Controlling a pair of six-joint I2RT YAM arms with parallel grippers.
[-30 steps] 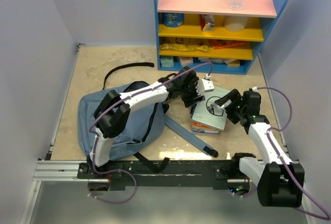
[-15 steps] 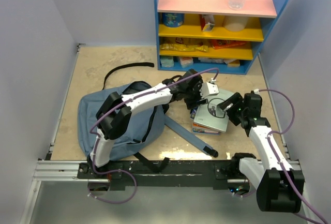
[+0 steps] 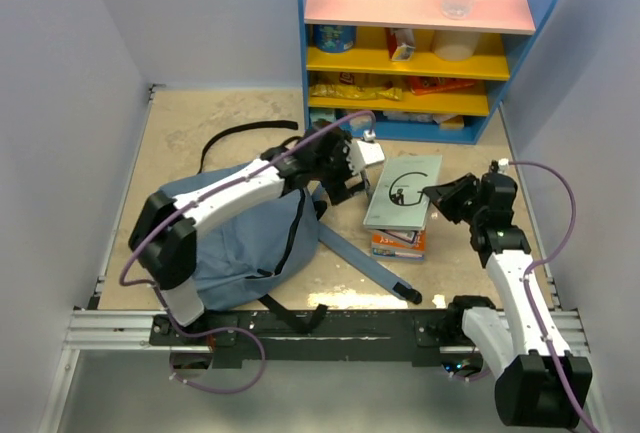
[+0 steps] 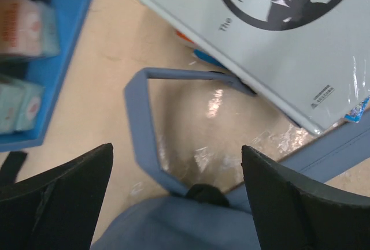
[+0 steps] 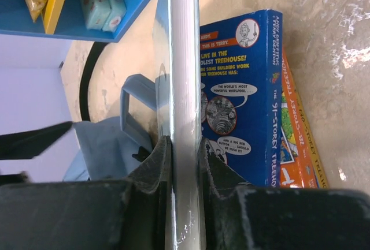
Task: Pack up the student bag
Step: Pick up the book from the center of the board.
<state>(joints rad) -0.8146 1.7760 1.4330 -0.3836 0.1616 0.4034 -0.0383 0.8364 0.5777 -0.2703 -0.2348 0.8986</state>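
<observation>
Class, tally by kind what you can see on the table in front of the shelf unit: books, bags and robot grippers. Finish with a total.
Books: 3 showing: grey book, blue book, orange book
Bags: 1: student bag
Grippers: 2: left gripper, open; right gripper, shut on the grey book
Total: 6

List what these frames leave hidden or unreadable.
Top view: top of the bag, hidden under the left arm.
Left wrist: title of the grey book, cut off by the top edge.
Right wrist: its cover, seen edge-on between the right fingers.
Top view: shelf labels, too small.
</observation>
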